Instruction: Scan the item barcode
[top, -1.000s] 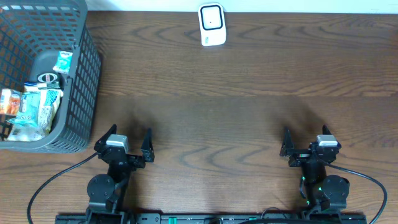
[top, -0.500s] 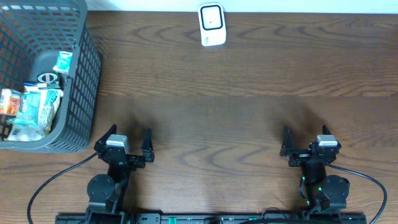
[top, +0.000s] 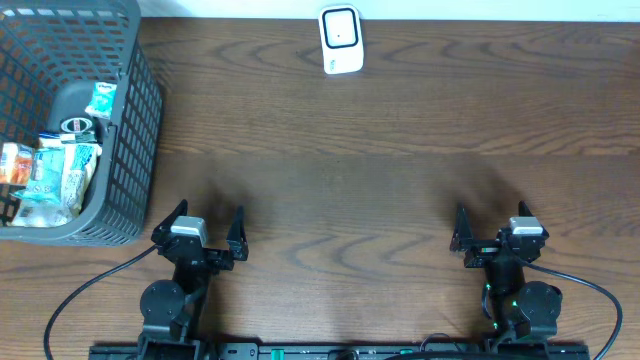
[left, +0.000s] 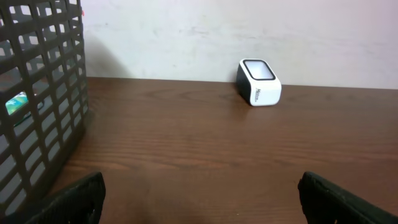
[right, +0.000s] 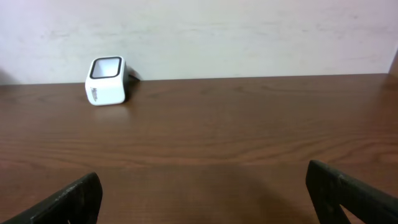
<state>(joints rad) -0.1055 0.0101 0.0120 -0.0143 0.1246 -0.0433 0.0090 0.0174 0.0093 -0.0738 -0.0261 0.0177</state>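
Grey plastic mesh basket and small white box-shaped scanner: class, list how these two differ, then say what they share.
The grey plastic mesh basket is dark and open-walled; the small white box-shaped scanner is pale and solid. The basket is far larger than the scanner. The basket holds packaged items; the scanner holds nothing. Both stand on the brown wooden table.

My views are evenly, softly lit and sharp; faint diffuse shadows lie on the table (top: 400, 130), and my left fingertips (left: 81, 199) appear dark.
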